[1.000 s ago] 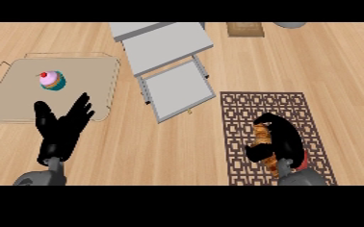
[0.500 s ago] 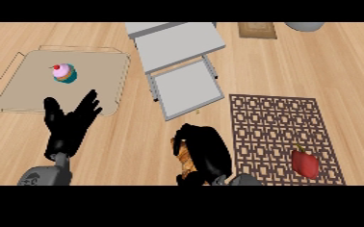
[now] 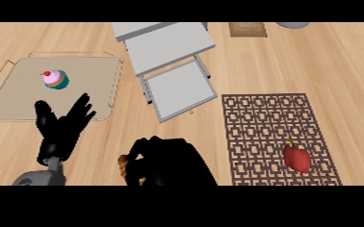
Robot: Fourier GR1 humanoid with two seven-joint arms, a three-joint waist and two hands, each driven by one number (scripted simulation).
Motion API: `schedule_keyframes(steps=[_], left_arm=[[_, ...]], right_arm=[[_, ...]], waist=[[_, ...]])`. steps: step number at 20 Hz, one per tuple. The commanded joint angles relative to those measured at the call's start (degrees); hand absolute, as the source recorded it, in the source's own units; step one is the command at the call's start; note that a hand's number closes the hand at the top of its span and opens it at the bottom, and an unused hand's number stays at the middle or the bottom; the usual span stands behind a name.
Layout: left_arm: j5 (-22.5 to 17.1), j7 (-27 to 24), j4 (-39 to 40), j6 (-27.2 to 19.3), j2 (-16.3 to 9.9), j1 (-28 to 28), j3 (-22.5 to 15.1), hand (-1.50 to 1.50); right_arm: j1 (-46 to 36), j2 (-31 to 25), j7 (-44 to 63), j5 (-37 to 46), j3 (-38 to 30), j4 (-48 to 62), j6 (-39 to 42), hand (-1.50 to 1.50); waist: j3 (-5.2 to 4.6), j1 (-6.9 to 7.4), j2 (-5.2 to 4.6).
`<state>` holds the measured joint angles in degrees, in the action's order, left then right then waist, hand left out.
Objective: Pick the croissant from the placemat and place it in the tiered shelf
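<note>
Head view, the only one. Right hand (image 3: pixel 171 161) at lower centre of the frame, fingers curled round the croissant (image 3: pixel 125 166), only a brown sliver showing at the hand's left edge, already off the placemat (image 3: pixel 274 139) at lower right. Left hand (image 3: pixel 62 127) at lower left, fingers straight and spread, holding nothing, resting. Tiered shelf (image 3: pixel 167 62) at upper centre, well apart from the croissant. Risks, judged: croissant mostly hidden, so hard to tell how well seated in the grasp; could slip on the way up the frame. Could also clip the shelf's thin rails or land on the tabletop (image 3: pixel 85 38) beside the lower tier. Red pepper (image 3: pixel 296 157) left on the placemat, cupcake (image 3: pixel 55 79) on the tan mat (image 3: pixel 92 86) at upper left, both clear of the path.
</note>
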<state>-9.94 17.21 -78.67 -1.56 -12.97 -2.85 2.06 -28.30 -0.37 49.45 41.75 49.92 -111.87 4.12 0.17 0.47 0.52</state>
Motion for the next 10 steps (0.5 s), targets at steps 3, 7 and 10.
schedule_keyframes(steps=[3, 7, 10], left_arm=[[1.06, -3.55, 2.67, 0.52, 1.24, 2.25, -0.35, 0.0], [-0.42, -1.91, 2.12, 2.49, -0.34, 1.71, 0.72, 0.0], [1.56, -3.13, 1.41, 0.73, 1.39, 2.91, -0.69, 0.0]], right_arm=[[-14.24, 0.35, 17.25, -3.5, -5.78, -10.31, 4.93, 1.5], [-25.55, 0.35, 15.46, -9.69, -20.36, -3.5, 8.99, 1.5], [-28.65, 0.34, 18.96, -12.97, -25.69, -4.23, 11.37, 1.5]], waist=[[-0.28, -0.22, -0.23], [-0.27, 0.11, -0.42], [-0.24, -0.29, -0.3]])
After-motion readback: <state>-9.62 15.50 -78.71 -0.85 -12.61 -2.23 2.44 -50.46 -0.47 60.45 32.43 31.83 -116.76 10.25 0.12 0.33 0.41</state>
